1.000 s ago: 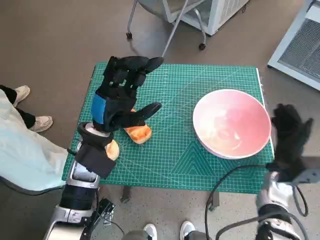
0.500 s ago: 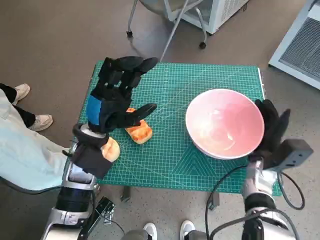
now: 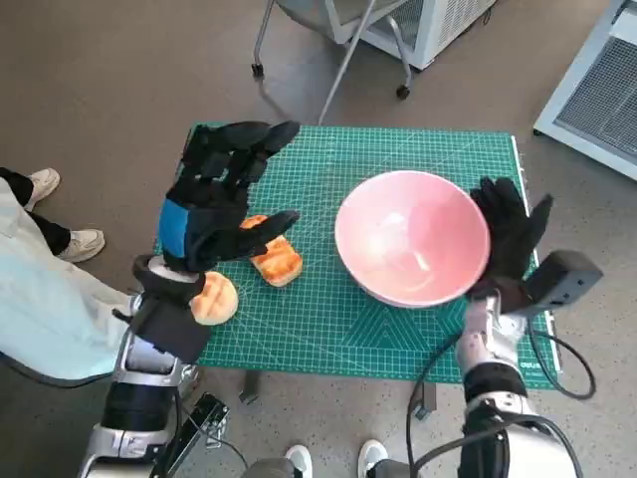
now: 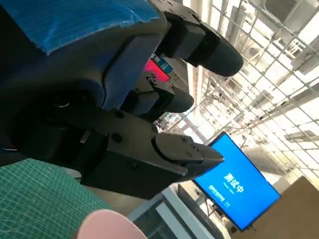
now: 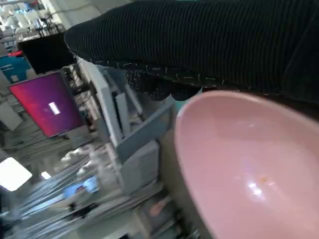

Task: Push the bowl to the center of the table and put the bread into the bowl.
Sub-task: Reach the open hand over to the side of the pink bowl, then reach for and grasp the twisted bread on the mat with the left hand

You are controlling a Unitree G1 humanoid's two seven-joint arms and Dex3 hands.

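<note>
Table (image 3: 338, 329) with the green cutting mat fills the middle of my head view, grey floor all round it.

Pink bowl (image 3: 412, 238) sits on the mat a bit right of table centre, roughly 3 o'clock from the middle, upright, its opening facing up. Right wrist view shows the bowl's rim and inside just under the glove.

Left hand (image 3: 221, 199) hovers over the left half of the table at about 9 o'clock, fingers spread toward 12, thumb sticking out toward 3. It's released, nothing in it. Left wrist view confirms: fingers apart, only room background and a blue screen (image 4: 236, 185) between them.

Right hand (image 3: 511, 239) is up against the bowl's right side at 3 o'clock of the bowl, fingers spread and pointing to 12, flat on the outer wall. It's pressing, not clasping; I see nothing grasped.

Bread: one piece (image 3: 273, 254) lies on the mat just under the left thumb, at about 9 o'clock of the bowl and apart from it. A second round bun (image 3: 213, 298) sits near the table's front left edge, at 7 o'clock, partly hidden behind the left wrist.

A person's legs and shoes (image 3: 45, 214) show on the floor at far 9 o'clock. Chair legs on castors (image 3: 401, 92) at 12 o'clock, beyond the table.
</note>
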